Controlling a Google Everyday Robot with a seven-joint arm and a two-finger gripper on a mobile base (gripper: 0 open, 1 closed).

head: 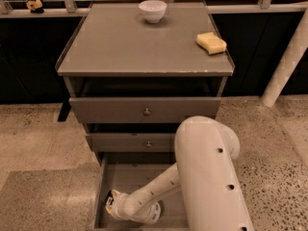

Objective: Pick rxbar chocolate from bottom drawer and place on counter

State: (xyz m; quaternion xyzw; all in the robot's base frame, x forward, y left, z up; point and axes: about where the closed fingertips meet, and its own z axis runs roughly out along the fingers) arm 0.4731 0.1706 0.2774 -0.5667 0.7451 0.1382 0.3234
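The bottom drawer (126, 177) is pulled open below two knobbed drawers, its bare floor showing at the back. My white arm reaches down into it, and the gripper (112, 203) is raised above the drawer's front left part, close to the left wall. The rxbar chocolate shows between the fingers of the shut gripper. The counter (125, 42) is the flat grey-brown cabinet top above, with a chipped front edge.
A white bowl (152, 10) stands at the back of the counter and a yellow sponge (211, 43) lies at its right edge. A white post (285, 64) stands on the speckled floor to the right. My upper arm (207, 177) covers the drawer's right side.
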